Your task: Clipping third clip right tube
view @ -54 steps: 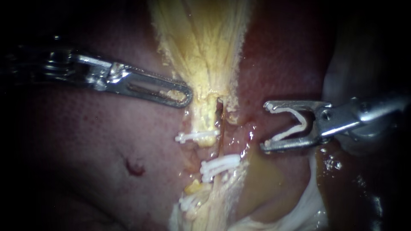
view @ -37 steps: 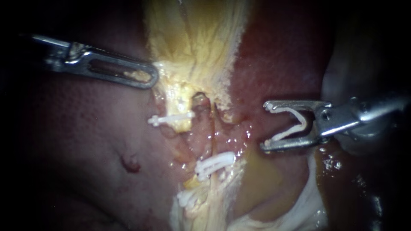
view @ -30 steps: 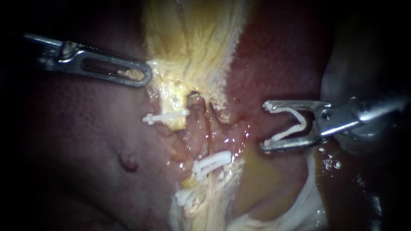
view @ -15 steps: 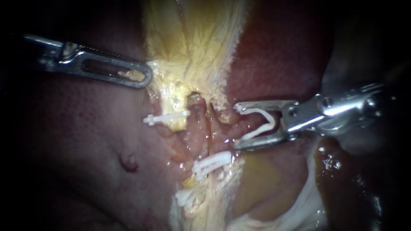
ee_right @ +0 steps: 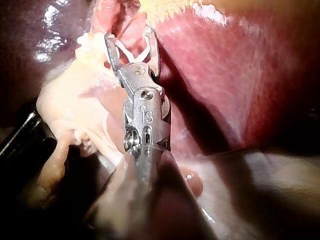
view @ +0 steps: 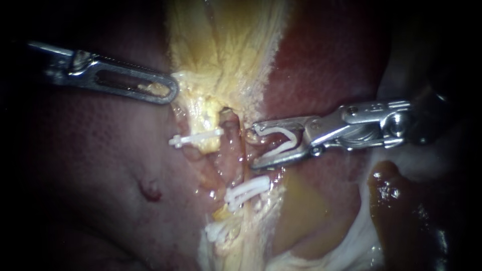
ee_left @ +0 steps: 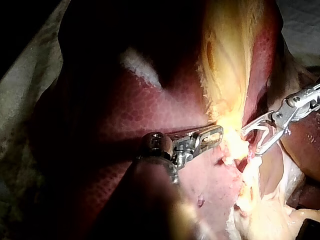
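Right instrument [view: 253,144] jaws, spread, cradle an open white clip [view: 279,140], mouth facing nine o'clock toward the twelve-to-six right tube [view: 230,143]; left instrument [view: 172,93] jaws pinch yellow tissue [view: 201,103]

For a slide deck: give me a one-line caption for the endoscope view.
Right instrument holds an open white clip at the tube; left instrument grips yellow tissue.

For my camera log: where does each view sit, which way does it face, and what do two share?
Endoscope: close up, facing the clipped tubes; left instrument enters from left, right instrument from right.
Left wrist: on the left arm, looking along its instrument to the yellow tissue it grips.
Right wrist: on the right arm, looking along its instrument.
Shared: all show the right instrument's white clip.
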`<action>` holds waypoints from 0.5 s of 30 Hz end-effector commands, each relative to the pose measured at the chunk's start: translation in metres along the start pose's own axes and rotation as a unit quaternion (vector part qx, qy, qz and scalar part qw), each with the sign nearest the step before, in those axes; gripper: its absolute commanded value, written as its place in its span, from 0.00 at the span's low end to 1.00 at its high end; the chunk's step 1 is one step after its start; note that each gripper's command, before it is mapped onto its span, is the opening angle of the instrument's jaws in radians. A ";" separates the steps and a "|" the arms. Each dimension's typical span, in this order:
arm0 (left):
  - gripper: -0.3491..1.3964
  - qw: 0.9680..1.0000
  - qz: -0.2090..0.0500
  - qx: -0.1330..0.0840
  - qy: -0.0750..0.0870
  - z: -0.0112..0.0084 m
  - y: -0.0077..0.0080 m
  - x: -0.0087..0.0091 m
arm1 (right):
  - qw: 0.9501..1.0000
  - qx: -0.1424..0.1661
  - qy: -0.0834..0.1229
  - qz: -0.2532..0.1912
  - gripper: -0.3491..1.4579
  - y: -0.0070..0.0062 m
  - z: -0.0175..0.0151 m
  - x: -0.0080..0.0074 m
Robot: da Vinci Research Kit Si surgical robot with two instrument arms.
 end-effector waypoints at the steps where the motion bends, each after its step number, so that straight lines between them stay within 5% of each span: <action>1: 0.00 1.000 0.000 0.000 0.000 0.0000 0.0000 0.0000 | 1.000 0.004 0.008 0.005 0.47 0.0001 0.0004 0.0002; 15: 0.00 1.000 0.000 0.000 0.000 0.0000 0.0000 0.0000 | 0.998 0.035 0.047 0.039 0.47 0.0005 0.0031 0.0012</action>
